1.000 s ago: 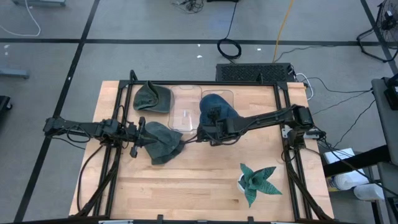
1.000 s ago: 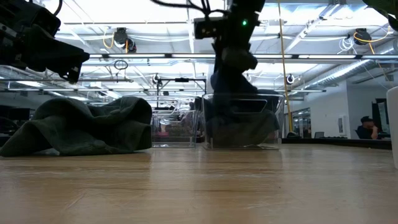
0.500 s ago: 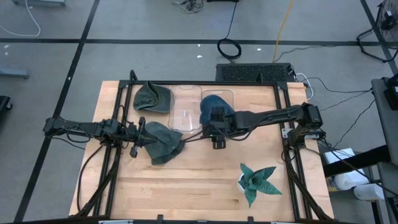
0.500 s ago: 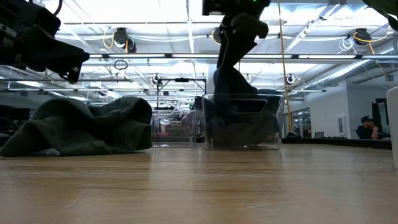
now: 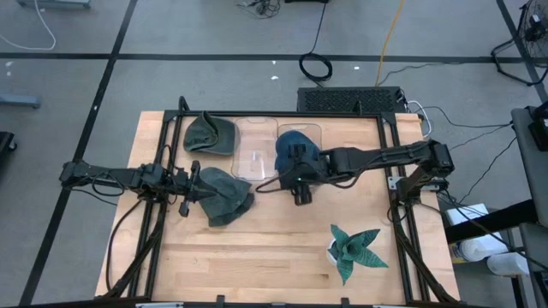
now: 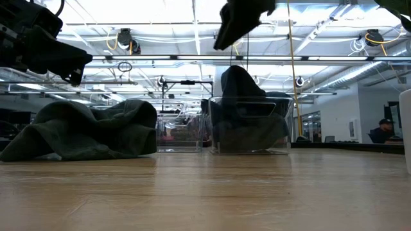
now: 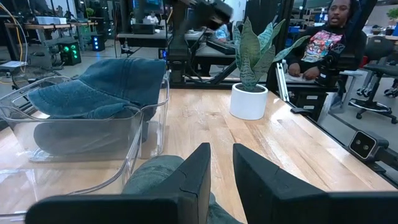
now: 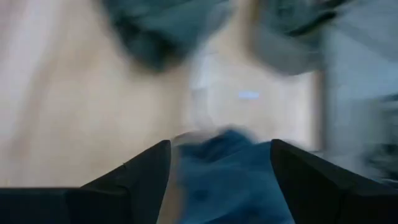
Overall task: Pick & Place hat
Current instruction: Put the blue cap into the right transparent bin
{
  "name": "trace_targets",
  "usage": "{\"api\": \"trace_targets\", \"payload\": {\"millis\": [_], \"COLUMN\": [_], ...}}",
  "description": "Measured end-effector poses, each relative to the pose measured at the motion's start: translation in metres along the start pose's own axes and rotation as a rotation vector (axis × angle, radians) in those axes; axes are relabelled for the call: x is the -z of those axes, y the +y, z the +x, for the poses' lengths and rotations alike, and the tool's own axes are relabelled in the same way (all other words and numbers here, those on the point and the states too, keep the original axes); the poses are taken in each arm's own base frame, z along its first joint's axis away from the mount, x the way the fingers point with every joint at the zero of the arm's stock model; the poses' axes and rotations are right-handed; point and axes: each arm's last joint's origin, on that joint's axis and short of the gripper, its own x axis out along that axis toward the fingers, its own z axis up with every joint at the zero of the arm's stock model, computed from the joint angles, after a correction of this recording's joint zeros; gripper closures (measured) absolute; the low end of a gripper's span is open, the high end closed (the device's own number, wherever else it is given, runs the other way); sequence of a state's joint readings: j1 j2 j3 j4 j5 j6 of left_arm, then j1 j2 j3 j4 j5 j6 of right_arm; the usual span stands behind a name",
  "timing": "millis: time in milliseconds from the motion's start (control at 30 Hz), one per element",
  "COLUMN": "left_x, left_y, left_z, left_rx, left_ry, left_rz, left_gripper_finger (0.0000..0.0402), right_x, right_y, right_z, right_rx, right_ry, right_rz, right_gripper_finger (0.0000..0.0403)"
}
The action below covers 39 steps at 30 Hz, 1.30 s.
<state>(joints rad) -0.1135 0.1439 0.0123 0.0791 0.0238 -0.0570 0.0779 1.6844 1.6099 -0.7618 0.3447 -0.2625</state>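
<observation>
Altogether three hats: one blue hat point(image 5: 294, 144) binned, two green hats point(image 5: 225, 195) point(image 5: 210, 134) on the worktop point(image 5: 274, 248). Right hand point(image 5: 301, 193) spread empty; left hand point(image 5: 199, 181) clamped on one green.

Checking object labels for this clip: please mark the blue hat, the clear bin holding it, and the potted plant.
blue hat point(image 7: 102, 87): left wrist view, on its denim crown.
clear bin point(image 7: 74, 134): left wrist view, on its near transparent wall.
potted plant point(image 5: 353, 248): high view, on its green leaves.

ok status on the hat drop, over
Right gripper open, above blue hat in clear bin. Left gripper shut on green hat. Nothing blocking.
</observation>
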Motion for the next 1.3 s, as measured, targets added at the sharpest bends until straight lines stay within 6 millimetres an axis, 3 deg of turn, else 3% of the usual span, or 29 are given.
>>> {"api": "trace_targets", "payload": {"millis": [100, 400, 700, 967, 1300], "left_x": [0.0, 0.0, 0.0, 0.0, 0.0], "left_y": [0.0, 0.0, 0.0, 0.0, 0.0], "left_z": [0.0, 0.0, 0.0, 0.0, 0.0], "left_rx": [0.0, 0.0, 0.0, 0.0, 0.0], "left_ry": [0.0, 0.0, 0.0, 0.0, 0.0], "left_rz": [0.0, 0.0, 0.0, 0.0, 0.0], "left_gripper_finger": [0.0325, 0.0325, 0.0325, 0.0325, 0.0325], "right_x": [-0.001, 0.009, 0.034, 0.057, 0.069], "right_y": [-0.013, -0.053, -0.083, -0.091, -0.086], "right_z": [0.003, 0.016, 0.059, 0.1, 0.127], "right_rx": [0.115, 0.205, 0.104, 0.032, -0.014], "right_ry": [-0.008, 0.011, 0.117, 0.257, 0.341], "right_rz": [-0.009, 0.067, 0.15, 0.188, 0.21], "right_gripper_finger": [0.0138, 0.0149, 0.0167, 0.0172, 0.0181]}}
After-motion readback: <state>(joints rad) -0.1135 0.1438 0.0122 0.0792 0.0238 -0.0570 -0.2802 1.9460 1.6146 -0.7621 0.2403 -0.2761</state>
